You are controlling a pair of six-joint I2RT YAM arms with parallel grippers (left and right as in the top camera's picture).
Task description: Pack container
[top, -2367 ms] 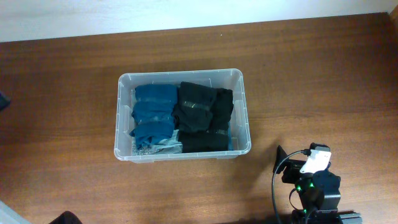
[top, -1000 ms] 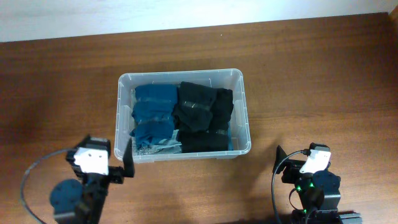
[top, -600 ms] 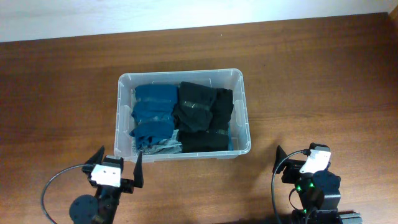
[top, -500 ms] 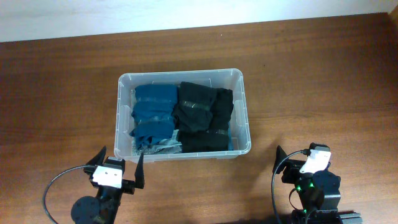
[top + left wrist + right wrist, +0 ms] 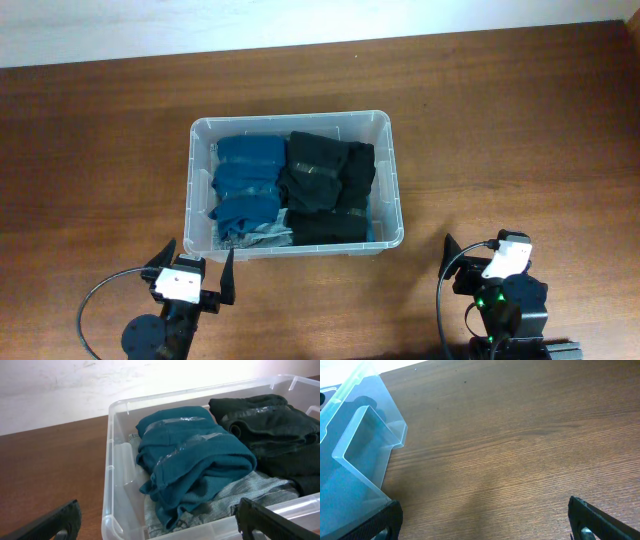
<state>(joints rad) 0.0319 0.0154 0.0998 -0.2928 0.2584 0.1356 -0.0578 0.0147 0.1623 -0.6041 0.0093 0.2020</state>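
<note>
One left pincer point(image 5: 200, 256) farther from container point(image 5: 290, 117)

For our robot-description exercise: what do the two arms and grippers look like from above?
The left gripper and right gripper are black, each with a white block behind dark, pointed fingers. A grey cable loops beside the left one; a black cable and small green lights show on the right.
</note>
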